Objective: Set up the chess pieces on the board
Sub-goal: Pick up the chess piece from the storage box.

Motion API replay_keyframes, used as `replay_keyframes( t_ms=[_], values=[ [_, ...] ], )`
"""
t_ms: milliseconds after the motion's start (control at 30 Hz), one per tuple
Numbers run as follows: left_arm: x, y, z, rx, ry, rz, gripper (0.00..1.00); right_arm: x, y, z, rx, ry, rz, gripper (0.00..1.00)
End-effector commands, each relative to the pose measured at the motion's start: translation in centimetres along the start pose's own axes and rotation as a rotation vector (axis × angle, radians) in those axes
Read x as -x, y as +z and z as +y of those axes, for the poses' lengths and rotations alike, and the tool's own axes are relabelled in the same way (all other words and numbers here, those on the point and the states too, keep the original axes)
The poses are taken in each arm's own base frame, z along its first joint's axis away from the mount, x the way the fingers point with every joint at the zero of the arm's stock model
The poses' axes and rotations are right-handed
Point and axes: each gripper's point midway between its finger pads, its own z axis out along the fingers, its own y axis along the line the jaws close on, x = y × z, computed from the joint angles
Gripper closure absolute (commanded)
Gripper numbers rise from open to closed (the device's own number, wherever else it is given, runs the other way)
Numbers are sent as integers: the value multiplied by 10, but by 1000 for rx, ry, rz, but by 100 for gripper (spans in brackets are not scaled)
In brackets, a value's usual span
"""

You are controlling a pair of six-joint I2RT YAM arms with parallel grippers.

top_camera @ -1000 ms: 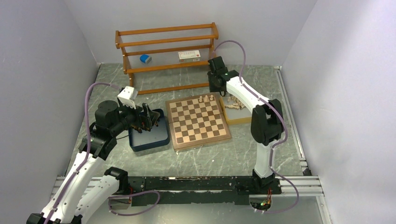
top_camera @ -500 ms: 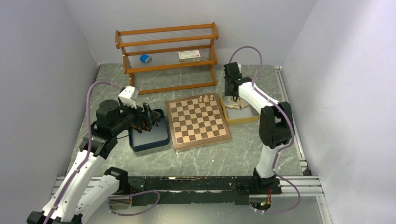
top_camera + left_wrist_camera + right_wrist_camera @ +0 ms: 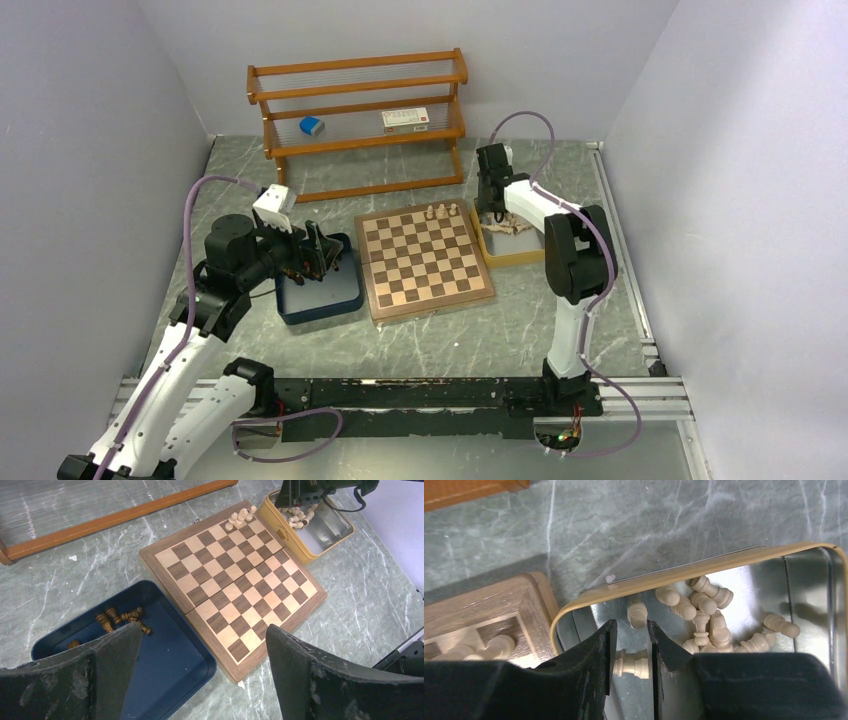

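Observation:
The board (image 3: 425, 262) lies mid-table with three pale cream chess pieces (image 3: 441, 211) standing at its far edge, also visible in the left wrist view (image 3: 240, 517). My right gripper (image 3: 631, 625) is down in the yellow tray (image 3: 684, 572), open by a narrow gap. One cream piece (image 3: 631, 664) lies on its side across that gap, and several more cream pieces (image 3: 709, 615) are heaped just beyond. My left gripper (image 3: 202, 630) hangs wide open and empty above the navy tray (image 3: 165, 670), where several dark brown pieces (image 3: 120, 619) lie.
A wooden shelf rack (image 3: 360, 120) stands at the back, with a blue object (image 3: 312, 125) and a white box (image 3: 404, 118) on it. The navy tray (image 3: 320, 300) touches the board's left side, and the yellow tray (image 3: 515, 255) its right side.
My right gripper swung from over the board's far right corner to the right and dropped into the yellow tray. The left arm has stayed still.

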Motion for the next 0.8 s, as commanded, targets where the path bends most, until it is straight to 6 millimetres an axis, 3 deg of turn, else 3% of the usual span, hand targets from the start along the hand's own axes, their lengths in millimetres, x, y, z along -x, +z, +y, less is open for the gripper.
replay_keyframes(
  t_ms=[0,500,767],
  values=[
    [1,1,-3,-16,6,-11,1,-4,13,-7,-31,17,-1,68],
    [1,1,-2,-9,6,-12,1,-12,24,-12,-40,1,22,75],
    [0,1,-3,-12,6,-10,2,-5,14,-15,-41,-3,6,83]
  ],
)
